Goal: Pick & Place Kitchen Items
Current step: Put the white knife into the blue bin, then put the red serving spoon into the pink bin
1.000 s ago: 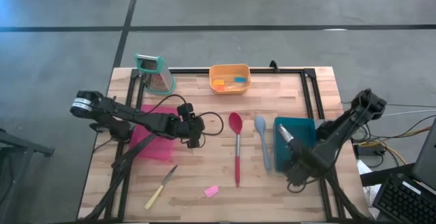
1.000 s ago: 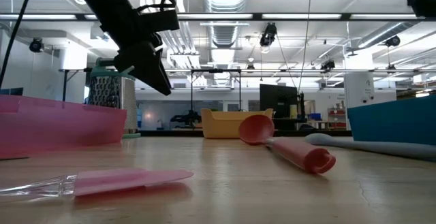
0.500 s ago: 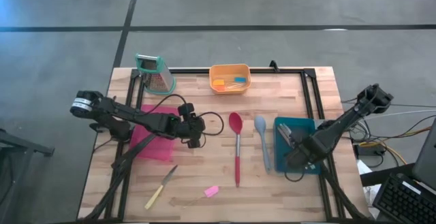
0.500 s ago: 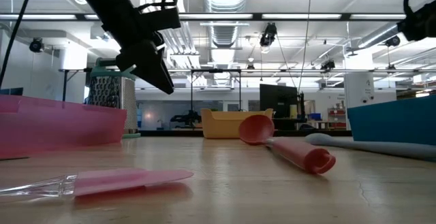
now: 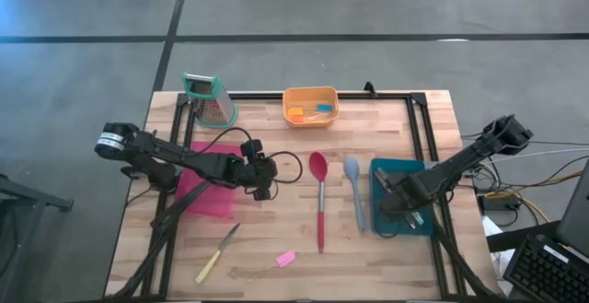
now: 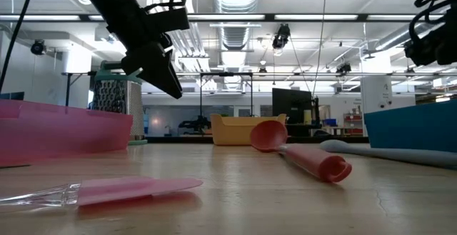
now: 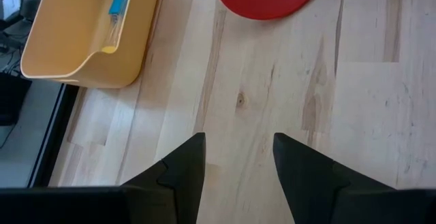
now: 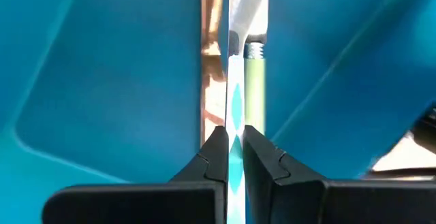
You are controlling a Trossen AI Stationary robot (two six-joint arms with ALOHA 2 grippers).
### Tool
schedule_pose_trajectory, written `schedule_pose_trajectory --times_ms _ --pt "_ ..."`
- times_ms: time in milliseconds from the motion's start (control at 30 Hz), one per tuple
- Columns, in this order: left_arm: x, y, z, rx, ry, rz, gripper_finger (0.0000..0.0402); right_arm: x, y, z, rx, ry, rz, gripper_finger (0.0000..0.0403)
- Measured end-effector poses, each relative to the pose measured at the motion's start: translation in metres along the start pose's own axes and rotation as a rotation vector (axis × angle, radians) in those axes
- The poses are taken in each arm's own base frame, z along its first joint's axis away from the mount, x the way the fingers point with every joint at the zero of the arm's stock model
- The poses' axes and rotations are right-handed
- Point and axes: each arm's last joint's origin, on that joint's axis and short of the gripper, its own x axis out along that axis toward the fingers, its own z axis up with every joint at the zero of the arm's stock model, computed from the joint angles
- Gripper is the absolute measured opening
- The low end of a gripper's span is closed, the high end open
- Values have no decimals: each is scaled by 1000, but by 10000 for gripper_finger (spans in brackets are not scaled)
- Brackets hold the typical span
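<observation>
My right gripper [image 5: 394, 197] hangs over the teal tray [image 5: 411, 169] at the table's right, shut on a slim utensil [image 8: 236, 108] that has a pale handle with teal diamonds. A copper-coloured strip [image 8: 212, 47] and a green handle [image 8: 253, 81] show right beside it. My left gripper [image 5: 262, 185] stands open above bare wood, right of the pink tray [image 5: 210, 194]. A red spoon [image 5: 319, 202] and a pale-blue spoon [image 5: 354, 192] lie flat mid-table. A yellow-handled knife [image 5: 217, 254] and a small pink tool [image 5: 284, 260] lie near the front edge. My right gripper pinches the slim utensil's pale, teal-patterned handle [image 8: 236, 118] between its two fingers [image 8: 216, 149], coming from above and pointing down. The utensil runs on past the fingertips over the teal tray. Whether its far end touches the tray, I cannot tell.
The orange tub [image 5: 310, 105], with small tools in it, and the green-topped grater [image 5: 210, 99] stand at the far edge. A black frame [image 5: 419, 119] runs along the far and right sides. Bare wood lies between the spoons and the pink tray.
My right gripper, still shut on the slim utensil, has moved toward the table's far edge, farther in over the teal tray. It has sunk a little and rolled about its own axis. My left arm has kept still.
</observation>
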Motion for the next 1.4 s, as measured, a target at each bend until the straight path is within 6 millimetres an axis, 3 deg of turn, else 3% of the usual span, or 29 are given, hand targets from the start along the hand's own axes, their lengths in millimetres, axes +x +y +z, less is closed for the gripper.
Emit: schedule_pose_trajectory --times_ms 600,1133,1400 --pt "0 0 0 1 0 0 177 40 -2 2 6 7 63 18" --pt "0 0 0 0 0 0 177 37 -1 2 -6 -2 76 164" --pt "0 0 0 0 0 0 177 10 8 3 -27 -70 116 208"
